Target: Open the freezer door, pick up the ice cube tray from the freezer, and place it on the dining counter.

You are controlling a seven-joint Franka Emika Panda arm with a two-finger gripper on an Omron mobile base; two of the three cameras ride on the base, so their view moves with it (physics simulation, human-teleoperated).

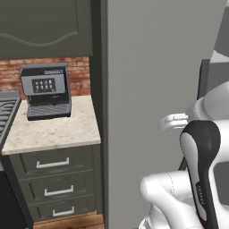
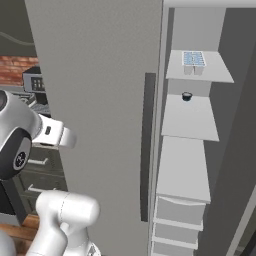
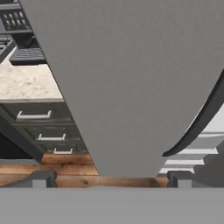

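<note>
Gripper [image 3: 111,179] with its jaws spread fully apart and nothing between them; the two dark fingertips [image 3: 41,178] rise at the lower edge of the hand view and touch no surface. Directly ahead of the hand stands the closed fridge door [image 3: 131,78], a flat light-grey panel, near the fingertips but apart from them. The door's dark curved handle [image 3: 201,118] runs along its edge to the right of the hand. Beyond that edge, further right, the freezer [image 2: 200,165] interior shows pale shelves. The ice cube tray [image 2: 193,59], light blue and gridded, lies flat on the top shelf, well apart from the hand and above it. One shelf lower sits a small dark bowl [image 2: 186,96]. To the left of the hand, a short beige counter [image 1: 53,129] over three drawers [image 1: 53,164] carries a coffee machine [image 1: 45,91] against a brick wall [image 1: 78,74].
</note>
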